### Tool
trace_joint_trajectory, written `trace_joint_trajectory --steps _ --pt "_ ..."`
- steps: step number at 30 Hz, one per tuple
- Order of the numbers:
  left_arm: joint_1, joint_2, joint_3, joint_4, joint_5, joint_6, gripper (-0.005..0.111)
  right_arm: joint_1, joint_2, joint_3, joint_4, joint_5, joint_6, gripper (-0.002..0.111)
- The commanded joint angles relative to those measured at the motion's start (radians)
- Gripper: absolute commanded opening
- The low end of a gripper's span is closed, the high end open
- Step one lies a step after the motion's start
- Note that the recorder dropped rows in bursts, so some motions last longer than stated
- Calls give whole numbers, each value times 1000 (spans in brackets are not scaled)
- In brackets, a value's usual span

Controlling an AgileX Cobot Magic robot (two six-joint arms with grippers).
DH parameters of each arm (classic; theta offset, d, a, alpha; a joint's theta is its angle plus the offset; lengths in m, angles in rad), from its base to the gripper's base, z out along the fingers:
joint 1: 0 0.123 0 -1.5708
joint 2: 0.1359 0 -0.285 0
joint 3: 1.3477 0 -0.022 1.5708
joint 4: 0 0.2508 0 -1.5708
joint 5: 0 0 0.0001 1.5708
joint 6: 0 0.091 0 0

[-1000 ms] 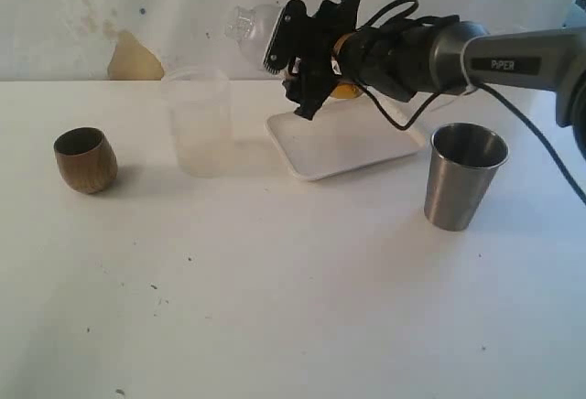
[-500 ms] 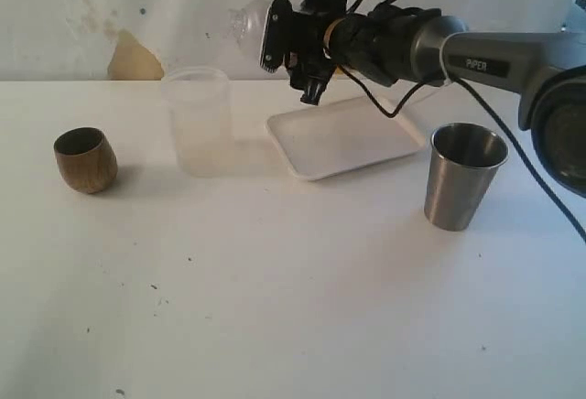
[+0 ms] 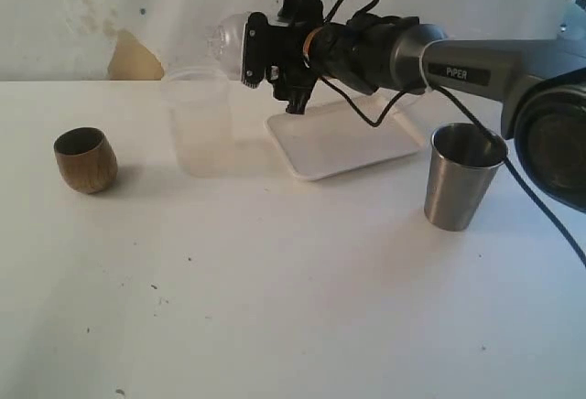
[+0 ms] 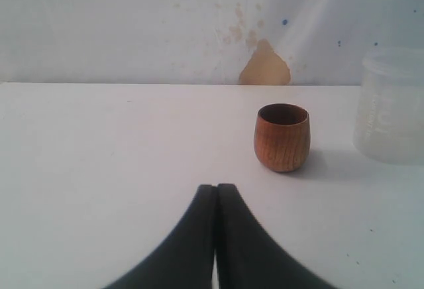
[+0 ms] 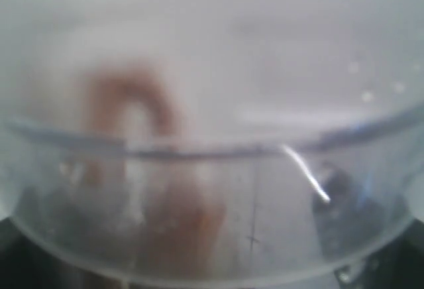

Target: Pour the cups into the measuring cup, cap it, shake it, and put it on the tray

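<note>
Both fingers of the right gripper (image 3: 249, 49) clamp a clear domed plastic lid (image 3: 227, 35), which has travelled left from over the small flat white tray (image 3: 352, 147) to just above the tall clear plastic measuring cup (image 3: 197, 120). Capping looks imminent. The left gripper (image 4: 216, 196) is closed and empty.

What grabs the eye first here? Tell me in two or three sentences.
The right hand reaches across the back of the table and grips a rounded clear piece near the rim of the frosted cup. A wooden cup stands at the far left and a steel tumbler at the right. The white tray lies between them, under the arm.
</note>
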Motion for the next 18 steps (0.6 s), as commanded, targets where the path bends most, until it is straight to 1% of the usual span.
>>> trace_joint_trajectory --steps 1,7,14,16,18 --pt "-2 -3 5 0 -5 -1 0 -1 -15 -14 -1 -35 -43 0" --pt "-2 -3 5 0 -5 -1 0 -1 8 -34 -3 -63 -170 0" --pt "-2 -3 5 0 -5 -1 0 -1 44 -130 -5 -58 -177 0" --pt "-2 -3 5 0 -5 -1 0 -1 44 -132 -5 -71 -182 0" --pt "-2 -3 5 0 -5 -1 0 -1 46 -132 -5 -73 -234 0"
